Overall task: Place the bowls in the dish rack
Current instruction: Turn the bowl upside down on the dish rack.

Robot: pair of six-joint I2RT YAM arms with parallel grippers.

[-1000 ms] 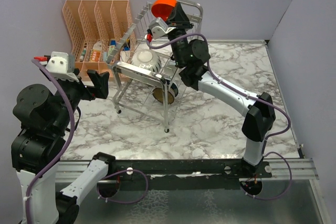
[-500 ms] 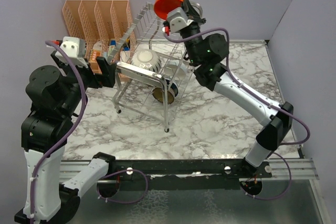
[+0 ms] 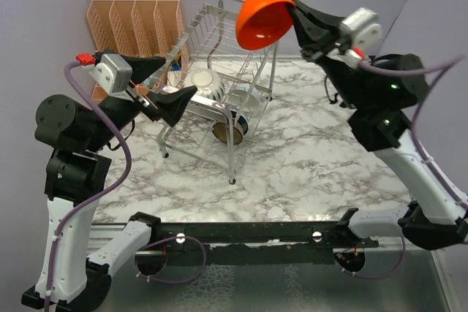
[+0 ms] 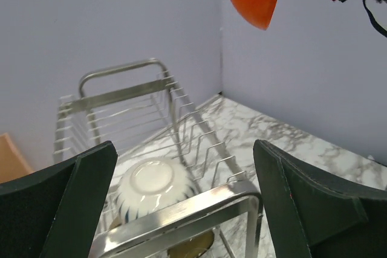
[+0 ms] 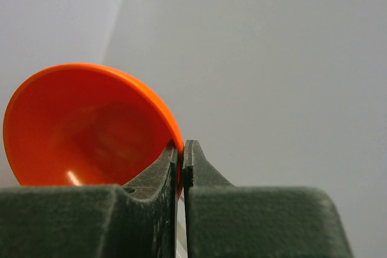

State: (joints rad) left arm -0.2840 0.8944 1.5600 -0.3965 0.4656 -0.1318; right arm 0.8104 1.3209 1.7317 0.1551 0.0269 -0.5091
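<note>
Red bowl (image 3: 263,20) was held high over the rack (image 3: 201,102), not yet loaded.
The right fingers (image 3: 303,21) were pinched shut on the bowl's rim; it hung tilted in the air above the rack's 1 o'clock corner, and the rack stood at 11 o'clock on the desk (image 3: 307,151). I think it should go down slowly, on edge between free tines, clear of the patterned bowl (image 3: 201,82). The right arm was raised high, pointing to 9 o'clock. The left fingers (image 3: 175,100) were wide and empty at the rack's 8 o'clock.
</note>
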